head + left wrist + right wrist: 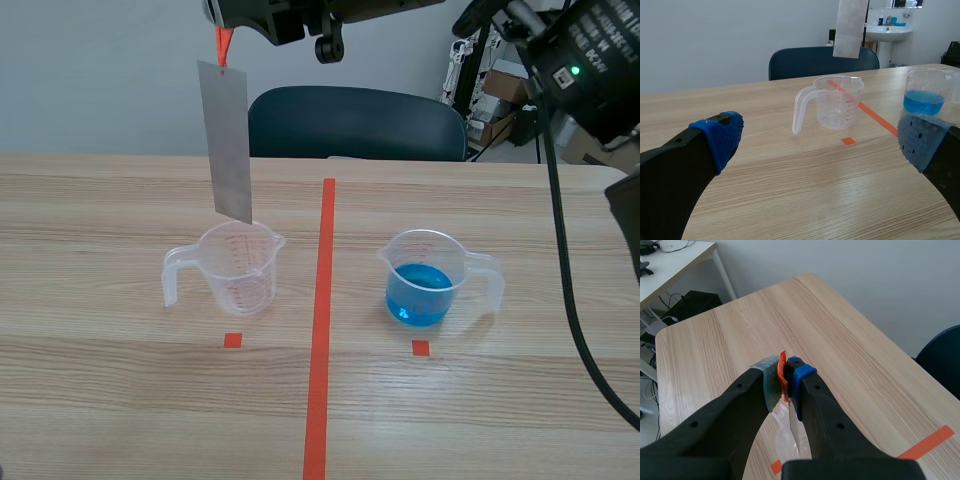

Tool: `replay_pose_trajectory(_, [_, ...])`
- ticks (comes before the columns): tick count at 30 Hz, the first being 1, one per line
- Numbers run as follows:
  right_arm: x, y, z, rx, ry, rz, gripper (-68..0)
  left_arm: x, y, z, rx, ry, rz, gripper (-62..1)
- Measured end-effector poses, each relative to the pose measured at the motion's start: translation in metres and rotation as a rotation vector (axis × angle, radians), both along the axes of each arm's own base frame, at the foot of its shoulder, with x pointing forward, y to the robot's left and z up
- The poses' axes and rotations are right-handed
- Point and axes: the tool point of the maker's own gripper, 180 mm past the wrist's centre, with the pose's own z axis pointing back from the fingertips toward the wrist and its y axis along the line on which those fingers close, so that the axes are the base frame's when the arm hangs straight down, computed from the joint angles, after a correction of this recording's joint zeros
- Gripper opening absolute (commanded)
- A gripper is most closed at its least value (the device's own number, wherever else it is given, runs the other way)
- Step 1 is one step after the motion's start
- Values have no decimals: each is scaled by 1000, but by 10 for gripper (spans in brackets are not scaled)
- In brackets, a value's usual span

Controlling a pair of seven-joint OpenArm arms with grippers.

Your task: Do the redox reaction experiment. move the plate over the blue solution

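A grey metal plate (225,140) hangs upright by an orange tab (222,42) from my right gripper (224,20), which is raised at the top left and shut on that tab. The plate's lower edge sits just above the empty clear beaker (238,268). The beaker of blue solution (428,278) stands to the right of the red line, apart from the plate. In the right wrist view the fingers (802,375) pinch the tab (782,371), with the plate (792,427) edge-on below. My left gripper (820,137) is open low over the table, facing the empty beaker (837,102), plate (850,27) and blue beaker (926,92).
A red tape line (322,320) runs between the two beakers. A dark blue chair (355,120) stands behind the table's far edge. The right arm's cable (565,250) hangs down at the right side. A sink (887,30) is on the far wall.
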Motion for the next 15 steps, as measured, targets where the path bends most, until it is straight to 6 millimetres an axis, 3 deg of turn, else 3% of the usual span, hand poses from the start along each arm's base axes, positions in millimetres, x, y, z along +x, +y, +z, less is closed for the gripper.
replay_pose_trajectory(8, [0, -16, 9, 34, 24, 23, -671, 0, 0, 0, 0, 0, 0, 14])
replay_pose_trajectory(15, [1, -42, 1, -20, 7, 24, -671, 0, 0, 0, 0, 0, 0, 14])
